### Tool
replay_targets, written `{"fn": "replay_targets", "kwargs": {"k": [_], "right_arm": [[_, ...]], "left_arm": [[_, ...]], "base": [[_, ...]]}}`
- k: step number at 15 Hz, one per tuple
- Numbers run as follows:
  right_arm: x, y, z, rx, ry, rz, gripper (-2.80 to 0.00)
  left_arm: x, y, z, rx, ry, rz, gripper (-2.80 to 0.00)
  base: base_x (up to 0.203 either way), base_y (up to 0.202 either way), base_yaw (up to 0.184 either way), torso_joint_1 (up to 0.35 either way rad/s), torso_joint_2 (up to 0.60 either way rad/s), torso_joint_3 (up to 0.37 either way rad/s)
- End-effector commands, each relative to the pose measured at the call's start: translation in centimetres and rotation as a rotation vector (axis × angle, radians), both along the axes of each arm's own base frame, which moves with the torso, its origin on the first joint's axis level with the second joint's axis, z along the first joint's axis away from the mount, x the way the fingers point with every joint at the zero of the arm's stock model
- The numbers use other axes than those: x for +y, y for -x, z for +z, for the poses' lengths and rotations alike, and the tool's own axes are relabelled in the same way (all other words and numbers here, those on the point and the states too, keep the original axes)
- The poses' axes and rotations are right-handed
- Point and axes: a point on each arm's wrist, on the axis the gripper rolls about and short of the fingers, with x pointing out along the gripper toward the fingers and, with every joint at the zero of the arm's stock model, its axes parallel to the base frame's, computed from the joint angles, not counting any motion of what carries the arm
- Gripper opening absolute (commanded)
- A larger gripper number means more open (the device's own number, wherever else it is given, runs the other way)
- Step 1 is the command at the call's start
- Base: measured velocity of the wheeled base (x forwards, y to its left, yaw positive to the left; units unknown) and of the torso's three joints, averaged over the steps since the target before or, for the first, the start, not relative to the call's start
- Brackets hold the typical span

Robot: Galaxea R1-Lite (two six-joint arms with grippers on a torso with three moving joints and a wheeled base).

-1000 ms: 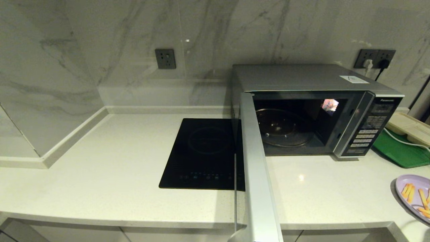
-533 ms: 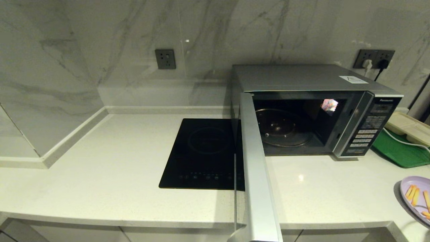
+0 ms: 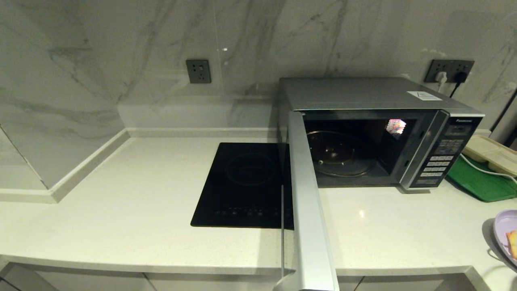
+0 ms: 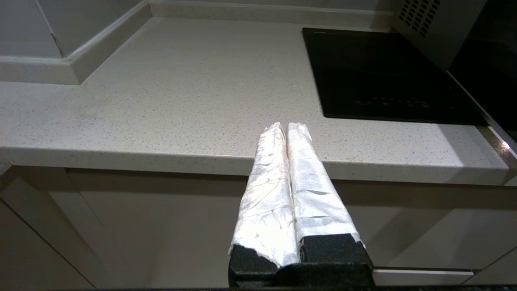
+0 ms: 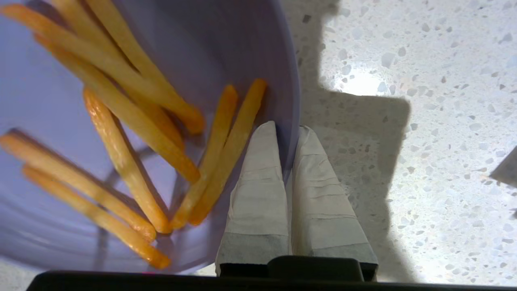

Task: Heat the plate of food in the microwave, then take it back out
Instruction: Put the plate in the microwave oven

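The plate of food [image 3: 505, 234], pale lilac with orange-yellow fries [image 5: 121, 121], sits at the far right edge of the counter, mostly cut off in the head view. My right gripper [image 5: 287, 131] is shut on the plate's rim [image 5: 288, 81], one finger inside the plate and one outside. The microwave [image 3: 363, 97] stands at the back right with its door [image 3: 309, 202] swung wide open toward me and the glass turntable [image 3: 339, 155] bare. My left gripper [image 4: 286, 128] is shut on nothing, parked low in front of the counter edge.
A black glass cooktop [image 3: 242, 186] lies left of the open door. A green tray [image 3: 480, 182] with a beige compartment tray [image 3: 490, 153] on it sits right of the microwave. The white countertop [image 3: 396, 226] stretches between the microwave and the plate.
The plate has shifted to the right in the head view, so less of it shows now. Microwave, door and cooktop have not moved.
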Motion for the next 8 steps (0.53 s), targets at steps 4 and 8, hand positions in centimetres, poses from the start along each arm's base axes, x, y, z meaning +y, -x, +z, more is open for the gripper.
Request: {"fn": "replay_targets", "kwargs": {"k": [4,8], "right_arm": [[0.1,0.1,0.0,0.005,-0.005,-0.004,-2.80],[0.7,0.5,1.1,-0.017,0.015,0.023,-2.80]], "left_arm": [[0.0,0.0,0.0,-0.001,0.001,0.001,-2.80],[0.0,0.0,0.0,-0.001,0.001,0.001,-2.80]], "base": [[0.000,0.000,0.000,0.000,0.00,0.000],[0.000,0.000,0.000,0.000,0.00,0.000]]}}
